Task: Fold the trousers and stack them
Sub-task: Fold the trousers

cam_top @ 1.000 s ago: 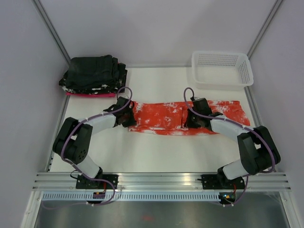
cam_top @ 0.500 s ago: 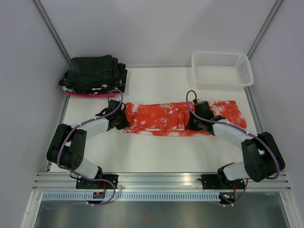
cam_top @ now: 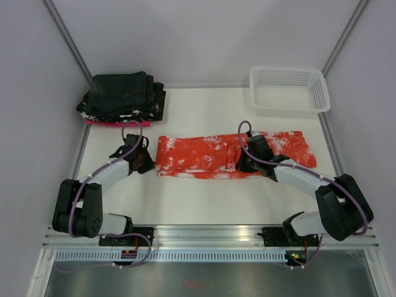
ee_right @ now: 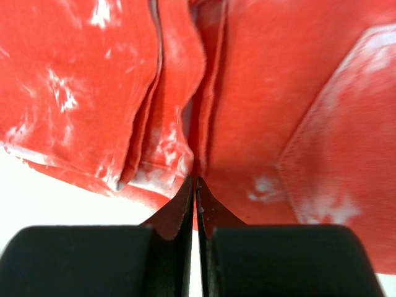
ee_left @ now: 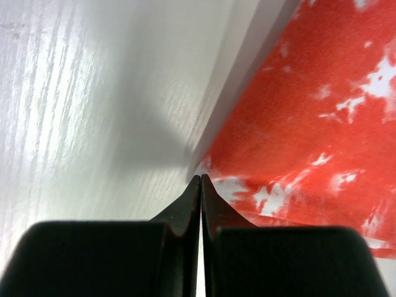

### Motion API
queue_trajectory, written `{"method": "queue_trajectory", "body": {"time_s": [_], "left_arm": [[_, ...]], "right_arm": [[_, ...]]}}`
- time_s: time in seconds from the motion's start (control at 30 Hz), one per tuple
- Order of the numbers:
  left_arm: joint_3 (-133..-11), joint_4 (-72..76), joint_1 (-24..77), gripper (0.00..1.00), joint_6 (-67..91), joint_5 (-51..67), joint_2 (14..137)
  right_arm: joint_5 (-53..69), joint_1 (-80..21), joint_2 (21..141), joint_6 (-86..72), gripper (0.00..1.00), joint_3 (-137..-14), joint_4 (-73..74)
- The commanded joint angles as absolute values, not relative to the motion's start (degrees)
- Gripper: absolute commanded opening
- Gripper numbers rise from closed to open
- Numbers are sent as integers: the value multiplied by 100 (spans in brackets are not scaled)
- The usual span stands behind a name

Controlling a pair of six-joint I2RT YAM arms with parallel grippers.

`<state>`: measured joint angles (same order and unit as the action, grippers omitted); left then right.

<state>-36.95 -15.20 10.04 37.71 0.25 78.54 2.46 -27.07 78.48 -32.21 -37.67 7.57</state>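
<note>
so the left gripper (ee_left: 200,179) is clamped shut on nothing just beside the left end of the trousers (cam_top: 198,154), which are laid as a long folded strip across the table (cam_top: 204,201), and the right gripper (ee_right: 193,180) is closed at a fold, pinching or not can't be told

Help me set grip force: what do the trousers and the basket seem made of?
The trousers: thin, soft fabric, matte; it lies in limp, layered folds. The basket: probably rigid white plastic, slightly glossy; its walls are a moulded mesh.
</note>
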Motion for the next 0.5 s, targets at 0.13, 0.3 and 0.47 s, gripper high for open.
{"method": "queue_trajectory", "body": {"time_s": [0.13,0.3,0.47], "left_arm": [[-3682,-2162,914,2,3165,-62,7427],[-4033,-2189,783,29,2577,289,7049],[-4350,-1681,572,69,2303,773,7013]], "right_arm": [[71,-3339,8279,-3726,8,-3656,79],[-245,-3647,8674,-3700,8,-3981,419],[-834,-3656,8500,-3341,8,-4490,1176]]}}
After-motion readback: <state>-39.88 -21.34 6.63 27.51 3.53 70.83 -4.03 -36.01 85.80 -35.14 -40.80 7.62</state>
